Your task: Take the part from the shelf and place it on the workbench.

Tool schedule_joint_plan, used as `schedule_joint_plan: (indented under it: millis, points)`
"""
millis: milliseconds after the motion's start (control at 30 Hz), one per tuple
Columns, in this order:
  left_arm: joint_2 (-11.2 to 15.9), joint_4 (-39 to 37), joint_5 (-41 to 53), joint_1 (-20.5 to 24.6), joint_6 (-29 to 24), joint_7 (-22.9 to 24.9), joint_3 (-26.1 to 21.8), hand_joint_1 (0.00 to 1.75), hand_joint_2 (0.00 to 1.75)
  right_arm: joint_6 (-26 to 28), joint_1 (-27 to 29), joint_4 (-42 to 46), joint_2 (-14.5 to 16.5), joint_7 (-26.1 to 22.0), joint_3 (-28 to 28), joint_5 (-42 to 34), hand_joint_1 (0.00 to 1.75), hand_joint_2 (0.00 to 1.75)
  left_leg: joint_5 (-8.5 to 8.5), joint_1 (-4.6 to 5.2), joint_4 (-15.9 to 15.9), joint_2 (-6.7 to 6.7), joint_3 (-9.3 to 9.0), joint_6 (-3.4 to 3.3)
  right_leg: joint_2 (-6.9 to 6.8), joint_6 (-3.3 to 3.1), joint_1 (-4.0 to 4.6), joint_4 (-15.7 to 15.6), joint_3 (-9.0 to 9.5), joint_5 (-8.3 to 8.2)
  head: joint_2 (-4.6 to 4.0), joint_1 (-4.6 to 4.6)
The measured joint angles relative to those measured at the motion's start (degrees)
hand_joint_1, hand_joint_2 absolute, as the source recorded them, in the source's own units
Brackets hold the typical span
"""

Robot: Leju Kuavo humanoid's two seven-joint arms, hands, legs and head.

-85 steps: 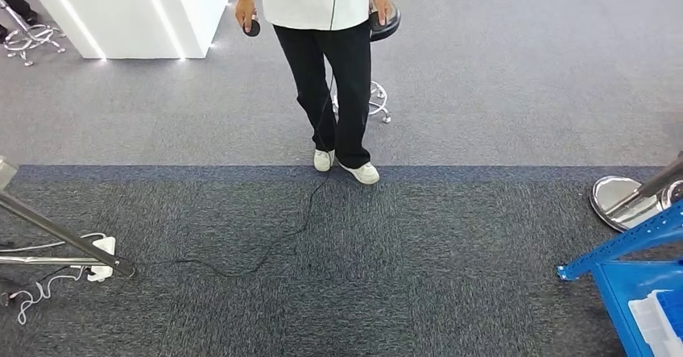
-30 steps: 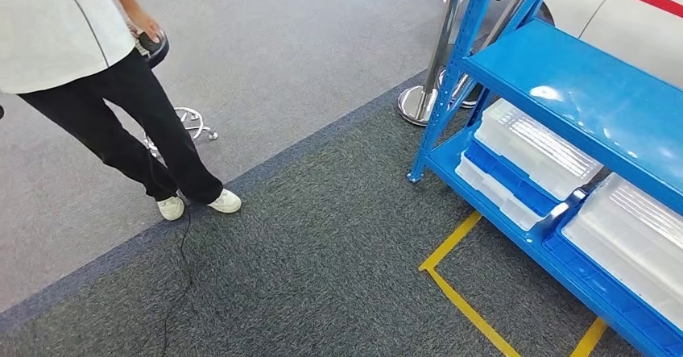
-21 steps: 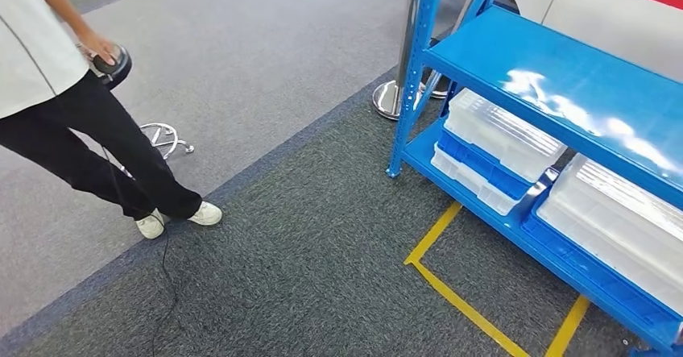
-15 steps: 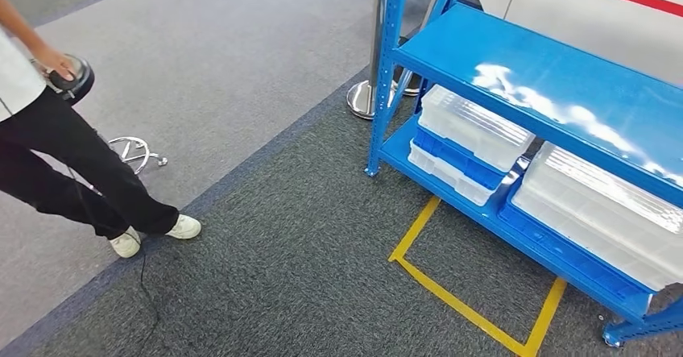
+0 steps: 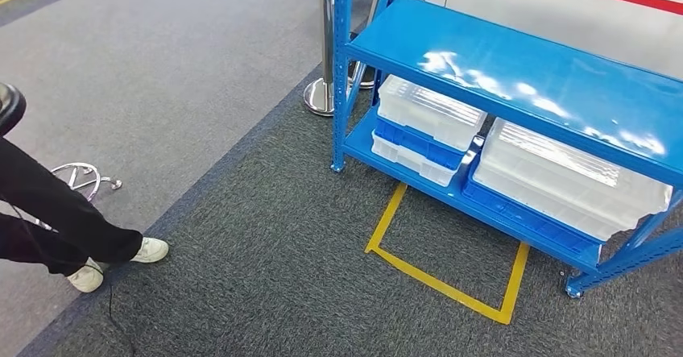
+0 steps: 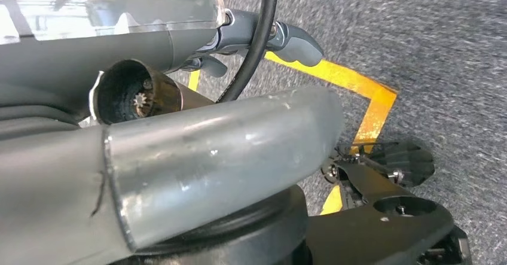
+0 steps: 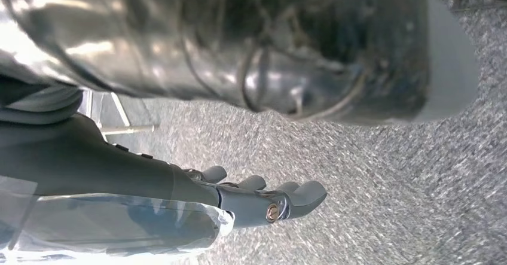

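Hanging at the robot's sides over grey carpet, both hands hold nothing: the right hand [image 7: 263, 199] has its fingers stretched out and a little apart, and the left hand [image 6: 263, 40] likewise shows loose, uncurled fingers with nothing between them. Beyond them stands the blue shelf [image 5: 515, 71], its top board bare and glossy, its lower level carrying a stack of clear and blue bins [image 5: 423, 127] and a larger clear bin [image 5: 564, 176] beside it. Which of these is the part cannot be told; nothing loose lies on the shelf. A yellow floor marking [image 5: 439, 280] sits just in front. The risks are judged as these: a mistaken choice of bin, a hand knocking the shelf's edge on the reach under the top board, or a foot catching the person's [image 5: 72, 228] trailing cable
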State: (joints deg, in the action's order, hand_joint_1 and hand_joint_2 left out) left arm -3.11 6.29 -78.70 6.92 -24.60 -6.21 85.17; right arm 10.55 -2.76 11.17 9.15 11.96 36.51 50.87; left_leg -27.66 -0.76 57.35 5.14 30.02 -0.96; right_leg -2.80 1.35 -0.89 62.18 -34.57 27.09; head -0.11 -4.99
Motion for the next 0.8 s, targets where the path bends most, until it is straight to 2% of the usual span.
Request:
schedule_joint_plan:
  millis: [33, 67, 133, 167, 200, 267, 300, 333, 367, 400, 433, 467, 500, 533, 567, 600, 633, 667, 700, 767, 800]
  points:
    - [0.01, 0.0, 0.0, 0.03, -0.02, 0.09, 0.07, 0.0, 0.0, 0.02, -0.09, 0.01, -0.02, -0.04, 0.03, 0.0, 0.0, 0.0, -0.24, 0.13, 0.07, 0.51, -0.15, 0.38, -0.66, -0.35, 0.21, -2.18, 1.08, -0.48, 0.0, 0.04]
    - [0.01, 0.0, 0.01, 0.09, -0.03, 0.16, 0.12, 0.0, 0.0, 0.02, -0.14, 0.01, -0.02, -0.07, 0.05, 0.01, 0.0, 0.0, -0.44, 0.28, 0.08, 0.99, -0.31, 0.76, -0.84, -0.75, 0.42, -2.91, 1.35, -0.35, 0.0, 0.08]
    - [0.0, 0.01, 0.01, 0.31, -0.06, 0.31, 0.19, 0.0, 0.0, 0.03, -0.07, 0.01, -0.02, -0.09, 0.17, -0.01, 0.0, 0.0, -0.72, 0.24, 0.04, 1.65, -0.77, 1.47, 0.41, -1.52, 0.47, -2.97, 1.31, -0.44, 0.0, 0.11]
    - [-0.01, 0.01, 0.01, 0.41, -0.07, 0.35, 0.2, 0.0, 0.0, 0.03, -0.04, 0.0, -0.03, -0.09, 0.24, -0.01, 0.0, 0.0, -1.16, 0.11, 0.44, 0.9, -0.85, 1.83, 0.96, -1.87, 0.36, -3.11, 1.38, -0.54, 0.0, 0.12]
    - [-0.01, 0.01, 0.01, 0.44, -0.07, 0.37, 0.21, 0.0, 0.0, 0.04, -0.05, 0.01, -0.03, -0.09, 0.29, -0.01, 0.0, 0.0, -2.14, -0.04, 1.67, -0.42, -0.51, 2.11, 1.52, -2.25, 0.25, -3.26, 1.45, -0.68, 0.0, 0.14]
    - [-0.01, 0.01, 0.0, 0.33, -0.08, 0.41, 0.24, 0.0, 0.0, 0.06, -0.17, 0.01, -0.05, -0.1, 0.34, -0.02, 0.0, 0.0, -5.7, -0.21, 7.55, -3.56, 2.03, 2.41, 2.67, -2.86, 0.19, -3.41, 1.45, -0.86, 0.0, 0.18]
    - [-0.01, 0.01, 0.0, 0.19, -0.08, 0.44, 0.25, 0.0, 0.0, 0.07, -0.21, 0.01, -0.06, -0.12, 0.36, -0.03, 0.0, 0.0, -7.53, -0.21, 11.53, -4.24, 3.92, 2.4, 3.37, -3.04, 0.27, -3.4, 1.4, -0.89, 0.0, 0.19]
    - [-0.01, 0.01, -0.01, 0.05, -0.08, 0.48, 0.26, 0.0, 0.0, 0.07, -0.23, 0.01, -0.06, -0.14, 0.37, -0.05, 0.0, 0.0, -8.62, -0.21, 14.88, -4.49, 5.6, 2.37, 4.17, -3.14, 0.37, -3.39, 1.39, -0.9, 0.0, 0.18]
    - [-0.01, 0.01, -0.01, -0.07, -0.08, 0.5, 0.28, 0.0, 0.0, 0.07, -0.21, 0.0, -0.06, -0.15, 0.38, -0.08, 0.0, 0.0, -8.57, -0.2, 16.56, -4.59, 6.59, 2.26, 5.03, -3.17, 0.47, -3.38, 1.44, -0.91, 0.0, 0.18]
    - [-0.01, 0.01, -0.01, -0.13, -0.08, 0.52, 0.3, 0.0, 0.0, 0.07, -0.18, 0.0, -0.06, -0.15, 0.39, -0.1, 0.0, 0.0, -7.31, -0.19, 15.98, -4.69, 6.57, 2.05, 5.89, -3.17, 0.55, -3.36, 1.54, -0.91, 0.0, 0.18]
    - [-0.01, 0.01, -0.01, -0.15, -0.08, 0.53, 0.31, 0.0, 0.0, 0.07, -0.17, 0.0, -0.06, -0.15, 0.39, -0.11, 0.0, 0.0, -5.19, -0.15, 13.3, -5.0, 5.6, 1.74, 6.73, -3.17, 0.63, -3.35, 1.66, -0.91, 0.0, 0.18]
    - [0.01, 0.0, 0.0, -0.18, -0.08, 0.53, 0.31, 0.0, 0.0, 0.06, -0.15, 0.0, -0.02, -0.16, 0.4, -0.12, 0.0, 0.0, -2.76, -0.1, 9.31, -6.09, 4.07, 1.3, 7.51, -3.15, 0.62, -3.35, 1.73, -0.91, 0.0, 0.17]
    - [0.1, -0.03, 0.0, -0.23, -0.1, 0.53, 0.32, 0.0, 0.0, 0.05, -0.19, 0.0, 0.04, -0.16, 0.4, -0.12, 0.0, 0.0, -0.97, -0.1, 5.5, -7.81, 2.66, 0.78, 8.24, -3.04, 0.69, -3.22, 1.65, -0.89, 0.0, 0.16]
    - [0.18, -0.05, 0.0, -0.25, -0.11, 0.53, 0.33, 0.0, 0.0, 0.06, -0.23, 0.01, 0.1, -0.17, 0.4, -0.13, 0.0, 0.0, 0.08, -0.03, 2.63, -9.27, 1.63, 0.44, 8.99, -2.8, 0.58, -3.1, 1.43, -0.91, 0.0, 0.18]
    - [0.26, -0.08, 0.0, -0.21, -0.13, 0.53, 0.36, 0.0, 0.0, 0.06, -0.24, 0.01, 0.16, -0.2, 0.4, -0.13, 0.0, 0.0, 0.42, 0.09, 1.01, -10.37, 1.1, 0.2, 9.68, -2.47, 0.37, -3.02, 1.12, -0.97, 0.0, 0.18]
    - [0.33, -0.1, 0.0, -0.13, -0.13, 0.54, 0.42, 0.0, 0.0, 0.07, -0.22, 0.01, 0.19, -0.22, 0.4, -0.14, 0.0, 0.0, 0.28, 0.23, 0.51, -10.55, 0.93, 0.09, 10.4, -2.01, 0.16, -2.99, 0.83, -1.06, 0.0, 0.21]
    - [0.29, -0.1, 0.0, -0.02, -0.13, 0.59, 0.5, 0.0, 0.0, 0.08, -0.13, 0.01, 0.17, -0.24, 0.41, -0.14, 0.0, 0.0, 0.35, 0.28, 0.17, -9.9, 0.74, 0.03, 11.11, -1.52, -0.02, -3.12, 0.64, -1.21, 0.0, 0.22]
    - [0.25, -0.1, 0.01, 0.06, -0.11, 0.68, 0.57, 0.0, 0.0, 0.08, -0.04, 0.01, 0.16, -0.28, 0.42, -0.14, 0.0, 0.0, 0.58, 0.22, -0.25, -9.15, 0.49, -0.18, 10.91, -1.17, -0.06, -3.02, 0.54, -1.18, 0.0, 0.21]
    - [0.22, -0.1, 0.01, 0.06, -0.09, 0.81, 0.63, 0.0, 0.0, 0.09, 0.0, 0.0, 0.14, -0.31, 0.42, -0.15, 0.0, 0.0, 0.82, 0.07, -0.73, -8.39, 0.22, -0.48, 9.78, -0.89, 0.03, -2.37, 0.22, -0.69, 0.0, 0.13]
    - [0.18, -0.1, 0.02, -0.06, -0.05, 1.2, 0.69, 0.0, 0.0, 0.1, -0.11, 0.0, 0.11, -0.43, 0.43, -0.2, 0.0, 0.0, 1.11, -0.13, -1.37, -6.56, -0.14, -0.95, 5.98, -0.52, 0.13, 2.23, -2.0, 2.11, 0.0, -0.03]
    - [0.19, -0.1, 0.02, -0.11, -0.05, 1.3, 0.7, 0.0, 0.0, 0.1, -0.17, 0.0, 0.11, -0.46, 0.43, -0.22, 0.0, 0.0, 1.11, -0.12, -1.43, -6.17, -0.19, -1.08, 4.86, -0.41, 0.16, 3.79, -2.82, 3.11, 0.0, -0.12]
